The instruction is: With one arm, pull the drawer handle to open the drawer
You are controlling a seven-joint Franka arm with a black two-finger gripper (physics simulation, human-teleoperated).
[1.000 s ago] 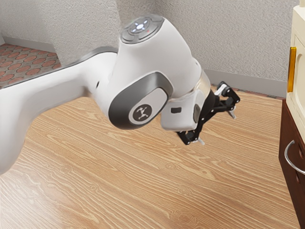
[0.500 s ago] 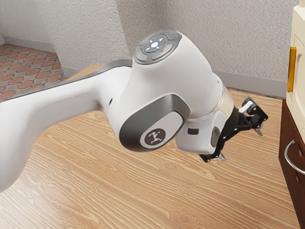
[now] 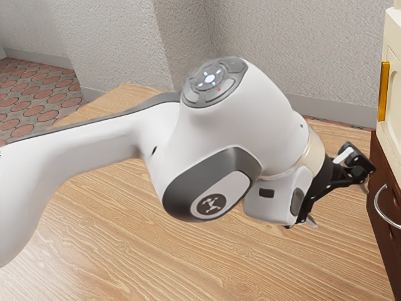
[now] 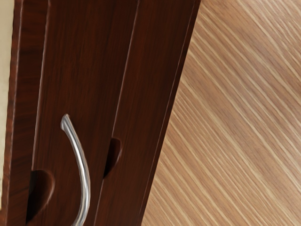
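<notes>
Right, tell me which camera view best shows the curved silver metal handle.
The wrist view: the handle looms large, one end and its long bow plain, though the frame crops it. The exterior view shows a smaller curve, cut by that view's right edge.

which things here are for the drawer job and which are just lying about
For the job:
- silver curved handle
- dark wood drawer front
- claw, open, near the handle

Just there:
- gold handle on the cream door
- wood-grain surface
- patterned floor tiles
- grey wall
</notes>
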